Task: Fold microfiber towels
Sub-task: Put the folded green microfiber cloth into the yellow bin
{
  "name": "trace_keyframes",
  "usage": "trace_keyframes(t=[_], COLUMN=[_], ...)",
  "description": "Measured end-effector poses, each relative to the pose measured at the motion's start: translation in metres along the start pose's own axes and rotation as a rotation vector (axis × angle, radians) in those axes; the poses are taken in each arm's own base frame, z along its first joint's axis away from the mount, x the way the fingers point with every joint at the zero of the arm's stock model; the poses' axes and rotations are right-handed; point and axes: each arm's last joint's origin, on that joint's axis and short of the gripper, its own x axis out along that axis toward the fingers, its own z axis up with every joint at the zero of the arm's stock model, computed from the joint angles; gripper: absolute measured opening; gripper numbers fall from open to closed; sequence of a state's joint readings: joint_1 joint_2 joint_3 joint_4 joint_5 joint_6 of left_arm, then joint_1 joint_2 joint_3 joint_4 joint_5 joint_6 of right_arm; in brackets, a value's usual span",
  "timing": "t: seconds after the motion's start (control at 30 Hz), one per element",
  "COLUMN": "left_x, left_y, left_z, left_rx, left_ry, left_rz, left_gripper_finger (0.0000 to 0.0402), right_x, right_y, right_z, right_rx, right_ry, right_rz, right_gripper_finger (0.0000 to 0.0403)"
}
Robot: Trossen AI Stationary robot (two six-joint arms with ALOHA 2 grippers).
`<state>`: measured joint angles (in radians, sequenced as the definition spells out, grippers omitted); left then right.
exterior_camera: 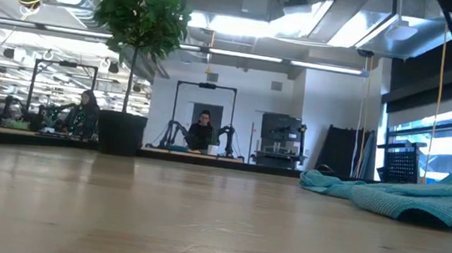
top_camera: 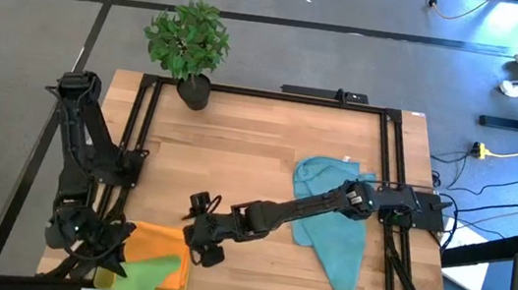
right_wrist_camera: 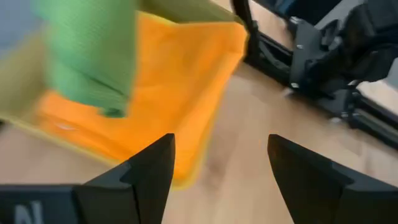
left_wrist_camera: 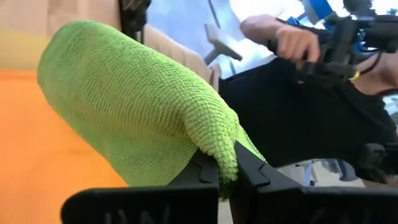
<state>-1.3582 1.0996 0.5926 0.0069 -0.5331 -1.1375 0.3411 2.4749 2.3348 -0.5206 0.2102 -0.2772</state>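
Left tool (left_wrist_camera: 227,180) is at the near left corner of the tabletop (top_camera: 238,152), clamped on a fold of the green towel (left_wrist_camera: 137,118); the cloth drapes up and over the fingers. In the high view that green towel (top_camera: 146,272) lies across the near edge of the orange towel (top_camera: 159,249), which lies in a yellow bin at the near left. A thin yellow edge shows under the orange one in the right wrist view (right_wrist_camera: 93,152), the rim of the bin.

Right tool (right_wrist_camera: 221,168) is stretched across the tabletop from the right side, ending just beside the right edge of the orange towel. Fingers (right_wrist_camera: 152,171) spread wide, nothing between them, bare wood below. In the high view it (top_camera: 202,242) is near the orange pile, not touching it as far as I can tell.

Teal towel (top_camera: 333,224) is spread out crumpled on the right half, partly under the right arm, one corner trailing toward the near edge. Low view shows it (exterior_camera: 420,202) as a rumpled heap on the right. Can't tell if that is one cloth or two.

Potted plant (top_camera: 189,47) stands at the far left edge. Left wrist view catches a person's hand (left_wrist_camera: 286,40) beyond the table, on some dark gear.
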Motion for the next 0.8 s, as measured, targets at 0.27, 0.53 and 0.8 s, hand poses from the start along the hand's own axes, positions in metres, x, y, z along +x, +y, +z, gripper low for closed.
trace_keyframes(t=[0.27, 0.53, 0.8], left_x=[0.000, 0.000, -0.001], left_y=[-0.005, -0.002, 0.008], left_z=[0.005, 0.006, 0.003], left_rx=[0.111, 0.099, -0.051], left_ry=[-0.098, -0.151, -0.157], left_rz=[-0.011, 0.036, 0.121], left_gripper_finger=[0.0000, 0.0000, 0.0000], right_x=[0.039, 0.041, 0.034], right_y=[0.008, 0.022, 0.045], right_z=[-0.022, -0.015, -0.008], right_rx=[-0.030, 0.044, 0.043], right_ry=[-0.027, -0.178, -0.212], right_rz=[0.066, 0.370, 0.483], right_gripper_finger=[0.0167, 0.0072, 0.0063])
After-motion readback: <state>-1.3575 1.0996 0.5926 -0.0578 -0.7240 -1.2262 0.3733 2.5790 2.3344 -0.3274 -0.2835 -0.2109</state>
